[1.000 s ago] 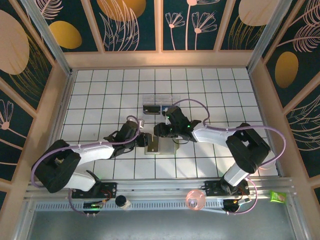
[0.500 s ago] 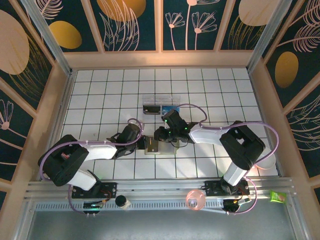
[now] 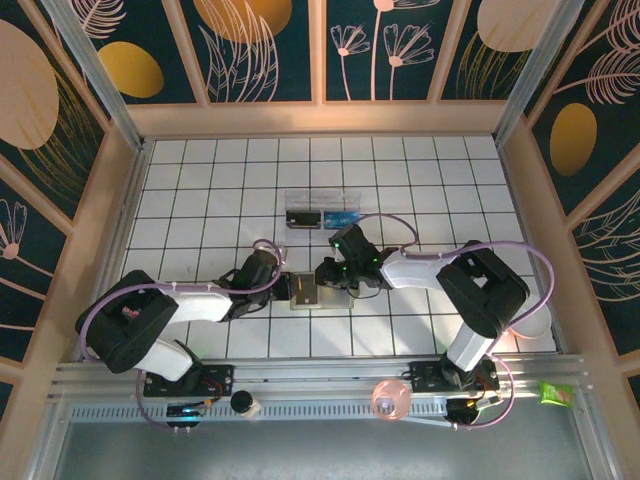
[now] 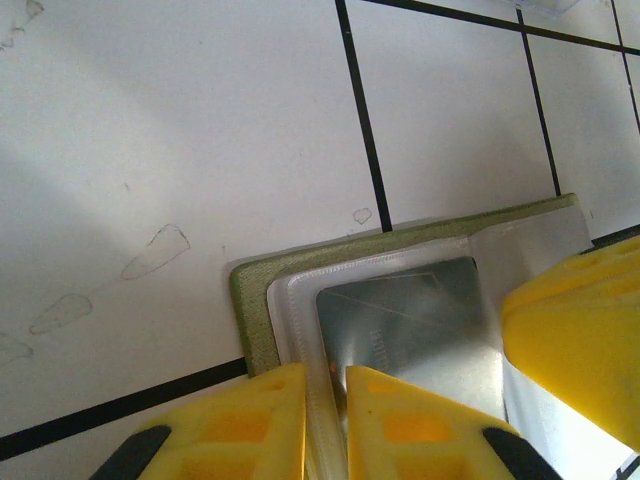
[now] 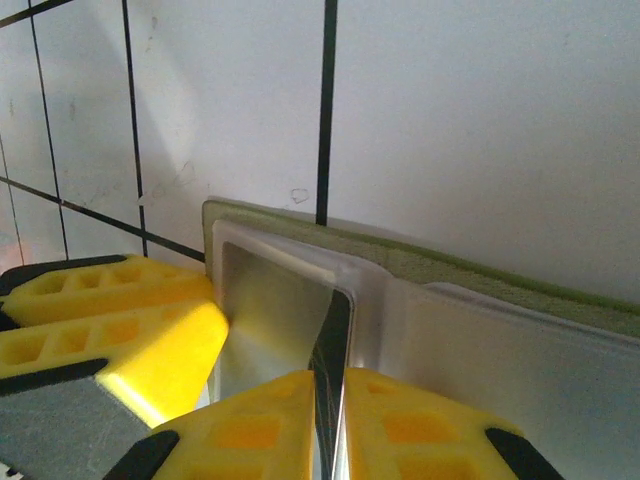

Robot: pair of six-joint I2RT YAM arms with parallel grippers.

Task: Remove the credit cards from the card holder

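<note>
The olive-green card holder [image 3: 305, 291] lies open on the white tiles between my two grippers. In the left wrist view its green edge [image 4: 249, 302] frames a clear sleeve with a silvery credit card [image 4: 410, 322] inside. My left gripper [image 4: 326, 388] is still slightly open over the near edge of that sleeve; from above it [image 3: 287, 287] sits at the holder's left side. My right gripper [image 5: 330, 392] is still slightly open around the thin dark edge of a credit card [image 5: 333, 335] standing in the sleeve, with the green cover [image 5: 450, 266] behind. From above, the right gripper [image 3: 322, 275] is at the holder's right.
A clear plastic box [image 3: 322, 212] with dark and blue contents stands two tiles behind the holder. A pink round thing [image 3: 390, 398], a small bottle [image 3: 245, 403] and a green packet [image 3: 553, 392] lie on the rail in front. Wooden walls enclose the table.
Both grippers have come in onto the card holder and their jaws have narrowed, the left on the sleeve edge, the right on a card. The holder still lies flat.
</note>
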